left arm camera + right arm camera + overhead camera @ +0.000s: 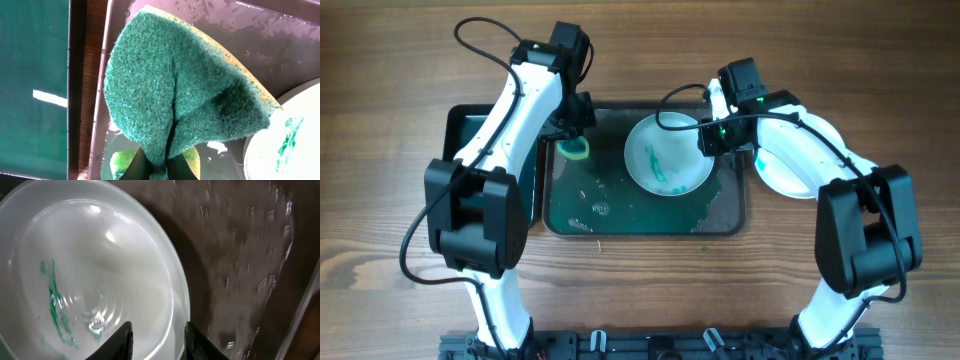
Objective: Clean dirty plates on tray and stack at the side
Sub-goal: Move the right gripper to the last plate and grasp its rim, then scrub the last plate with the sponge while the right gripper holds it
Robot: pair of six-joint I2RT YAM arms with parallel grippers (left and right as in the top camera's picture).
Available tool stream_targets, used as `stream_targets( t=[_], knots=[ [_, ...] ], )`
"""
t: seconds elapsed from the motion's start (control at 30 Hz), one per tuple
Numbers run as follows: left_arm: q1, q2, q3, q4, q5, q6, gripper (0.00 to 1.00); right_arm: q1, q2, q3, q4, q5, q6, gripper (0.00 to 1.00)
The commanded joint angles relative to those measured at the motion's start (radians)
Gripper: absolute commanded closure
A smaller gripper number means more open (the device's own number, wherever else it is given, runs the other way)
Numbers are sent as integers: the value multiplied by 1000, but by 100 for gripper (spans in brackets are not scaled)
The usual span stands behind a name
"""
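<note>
left pincer (159, 170) clamps sponge (185, 85), right pincer (159, 339) plate (90, 265)

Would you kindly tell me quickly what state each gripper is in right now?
Left gripper: closed, holding the green-yellow sponge.
Right gripper: closed on the rim of the teal-smeared plate.

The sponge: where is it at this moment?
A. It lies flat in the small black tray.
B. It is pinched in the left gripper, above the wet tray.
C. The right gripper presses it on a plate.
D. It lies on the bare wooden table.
B: in the left wrist view the sponge hangs folded from the left gripper over the wet tray, beside the smeared plate.
</note>
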Motion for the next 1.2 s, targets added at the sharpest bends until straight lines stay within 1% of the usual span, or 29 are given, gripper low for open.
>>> stream_targets(
  t=[0.0, 0.27, 0.37, 0.47, 0.53, 0.6, 0.7, 0.9, 1.0, 1.1, 1.13, 1.17],
  knots=[
    [0, 6, 16, 3, 12, 12, 96, -1, 64, 10, 39, 17, -98, 67],
    [0, 6, 16, 3, 12, 12, 96, -3, 91, 10, 55, 16, -83, 74],
    [0, 6, 16, 3, 12, 12, 96, -3, 73, 31, 16, -3, -83, 74],
    [0, 6, 16, 3, 12, 12, 96, -3, 3, 70, -30, -1, -57, 73],
    [0, 6, 16, 3, 12, 12, 96, -3, -41, 71, -31, 44, -7, 73],
    [0, 6, 16, 3, 12, 12, 96, -3, -50, 71, -38, 111, 18, 72],
    [0, 6, 16, 4, 12, 12, 96, -3, -18, 44, -29, 156, 21, 73],
    [0, 6, 16, 4, 12, 12, 96, -3, 114, 37, -10, 143, 11, 74],
    [0, 6, 16, 3, 12, 12, 96, -3, 141, 37, -10, 106, 12, 78],
    [0, 6, 16, 3, 12, 12, 96, -3, 132, 37, -35, -22, 14, 88],
    [0, 6, 16, 3, 12, 12, 96, -3, 123, 37, -53, -103, 37, 92],
    [0, 6, 16, 4, 12, 11, 96, -3, 119, 37, -69, -135, 74, 96]
  ],
)
